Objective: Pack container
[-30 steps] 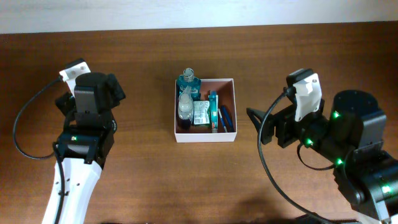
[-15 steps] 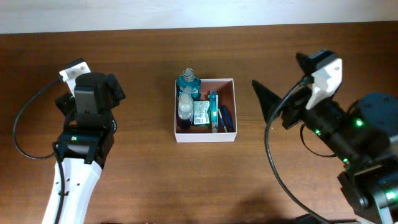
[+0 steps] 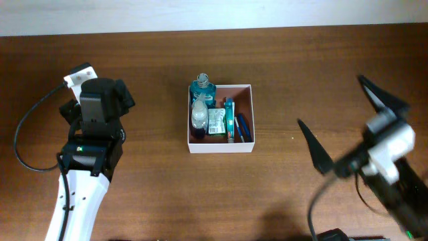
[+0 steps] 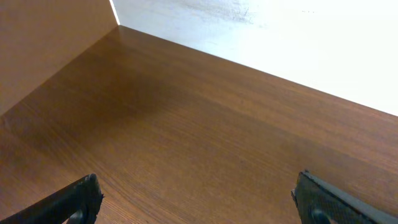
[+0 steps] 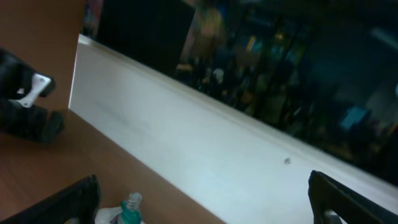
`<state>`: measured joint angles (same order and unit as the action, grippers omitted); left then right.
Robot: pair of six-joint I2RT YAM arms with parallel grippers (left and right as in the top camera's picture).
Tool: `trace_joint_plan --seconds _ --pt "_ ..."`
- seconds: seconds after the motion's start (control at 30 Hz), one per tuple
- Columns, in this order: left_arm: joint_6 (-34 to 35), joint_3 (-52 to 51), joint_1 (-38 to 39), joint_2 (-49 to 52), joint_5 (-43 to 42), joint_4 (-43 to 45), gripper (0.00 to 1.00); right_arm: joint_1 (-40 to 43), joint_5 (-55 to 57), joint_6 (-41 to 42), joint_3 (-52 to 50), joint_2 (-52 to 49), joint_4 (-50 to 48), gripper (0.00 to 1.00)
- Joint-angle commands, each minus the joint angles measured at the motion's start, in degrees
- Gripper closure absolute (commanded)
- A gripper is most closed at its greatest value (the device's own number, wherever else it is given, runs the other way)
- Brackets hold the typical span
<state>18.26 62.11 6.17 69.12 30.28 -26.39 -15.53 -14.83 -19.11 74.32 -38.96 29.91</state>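
The container [image 3: 246, 148], a square white cardboard box with a pinkish-brown inside, stands at the table's middle. It holds a teal bottle [image 3: 202, 87], a clear bottle [image 3: 199, 115], a green-and-white packet [image 3: 216, 123] and slim blue items [image 3: 242, 127]. My left gripper [image 4: 199, 196] is open and empty over bare wood at the far left. My right gripper [image 3: 351, 127] is open and empty, raised high to the right of the box. The right wrist view shows the teal bottle's top [image 5: 129, 208].
The brown wooden table [image 3: 154, 187] runs to a white wall [image 3: 200, 13] along the far side. The left arm [image 3: 93, 134] stands at the left. A black cable [image 3: 27, 147] loops beside it.
My right arm has lifted and drawn back to the right, away from the box, fingers open. The left arm and the box have not moved.
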Motion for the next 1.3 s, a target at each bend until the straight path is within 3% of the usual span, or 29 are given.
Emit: trace_joint_plan --seconds 0.0,0.67,1.27 --pt "0.79 0.39 -0.22 0.31 0.61 0.13 0.01 -0.04 0.33 -2.1 -5.27 6.43 -1.77 0.02" --pt "0.81 0.39 -0.22 0.31 0.61 0.13 0.01 6.86 0.74 -2.1 -57.2 35.56 -49.0 0.01" --pt "0.79 0.39 -0.22 0.31 0.59 0.13 0.01 13.05 3.5 -2.1 -71.91 38.77 -48.57 0.02"
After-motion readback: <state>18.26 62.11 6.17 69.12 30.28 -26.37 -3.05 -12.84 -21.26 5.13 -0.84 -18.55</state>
